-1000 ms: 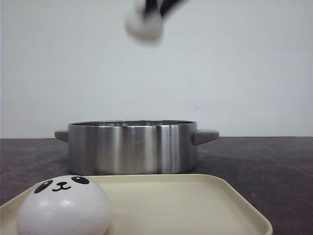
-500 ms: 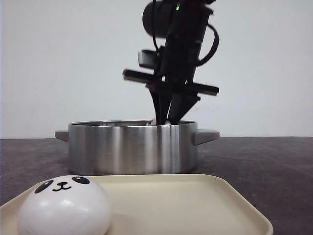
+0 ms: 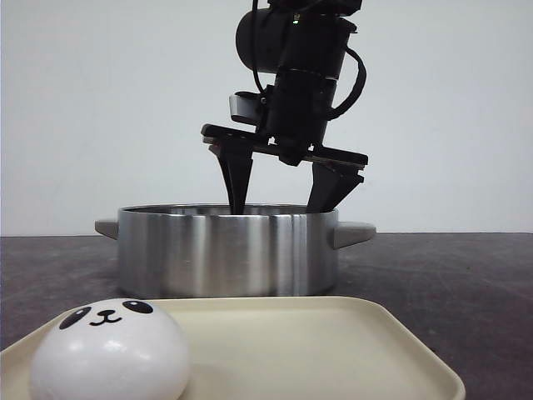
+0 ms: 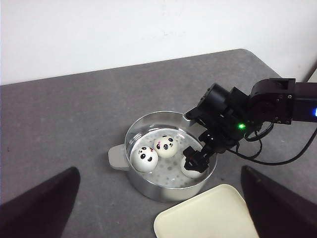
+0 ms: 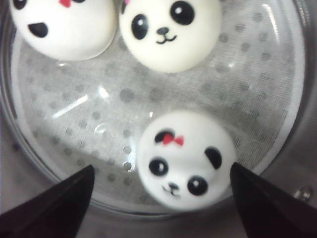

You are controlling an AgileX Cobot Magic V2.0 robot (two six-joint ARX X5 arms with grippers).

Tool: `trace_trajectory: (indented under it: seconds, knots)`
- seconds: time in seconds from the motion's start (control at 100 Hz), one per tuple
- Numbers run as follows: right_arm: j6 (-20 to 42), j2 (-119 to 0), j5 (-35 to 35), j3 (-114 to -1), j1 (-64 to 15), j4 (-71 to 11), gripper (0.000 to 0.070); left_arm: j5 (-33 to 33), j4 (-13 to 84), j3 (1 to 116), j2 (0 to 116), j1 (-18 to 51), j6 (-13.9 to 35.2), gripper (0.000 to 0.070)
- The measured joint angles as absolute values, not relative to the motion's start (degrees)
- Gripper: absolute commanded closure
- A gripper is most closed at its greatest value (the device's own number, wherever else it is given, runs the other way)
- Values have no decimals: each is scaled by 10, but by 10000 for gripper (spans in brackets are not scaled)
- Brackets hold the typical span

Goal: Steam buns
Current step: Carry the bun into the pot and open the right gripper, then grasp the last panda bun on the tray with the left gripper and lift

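A steel pot (image 3: 225, 250) stands on the dark table and holds three white panda-faced buns on a dotted cloth. My right gripper (image 3: 279, 204) hangs open over the pot with its fingertips dipping inside the rim. Between its spread fingers (image 5: 257, 198) lies a bun with a red bow (image 5: 185, 158), resting on the cloth. The other two buns (image 5: 171, 29) (image 5: 59, 25) sit side by side across the pot. A fourth bun (image 3: 108, 350) rests on the cream tray (image 3: 333, 342). My left gripper (image 4: 158, 218) is open and empty, high above the pot (image 4: 116, 156) and tray.
The cream tray (image 4: 203, 220) lies just in front of the pot. The pot has two short side handles (image 3: 354, 232). The right arm's body and cables (image 4: 267, 106) stretch over the table beside the pot. A white wall runs behind the table.
The right gripper came down from the top of the front view with a bun into the pot, then opened and let the bun go. The tray bun has not moved.
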State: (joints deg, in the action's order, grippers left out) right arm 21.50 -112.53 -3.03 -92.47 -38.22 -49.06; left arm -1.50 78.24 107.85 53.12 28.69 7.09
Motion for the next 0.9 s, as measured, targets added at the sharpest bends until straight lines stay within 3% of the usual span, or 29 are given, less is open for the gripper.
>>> trace_trajectory:
  seconds: [0.12,0.42,0.77,0.9]
  knots:
    - [215,-1125,-29,-956,-381,-511,136,6,779,1045,531,287,88,66]
    - [197,-1036,-54,-1076,-411,-557,139,161,783,846,535,292,137,65]
    - [171,-778,140,-1089,-503,-556,140,183,600,551,514,361,223,66]
    - [163,-731,153,-1090,-514,-568,140,185,544,457,549,412,252,69]
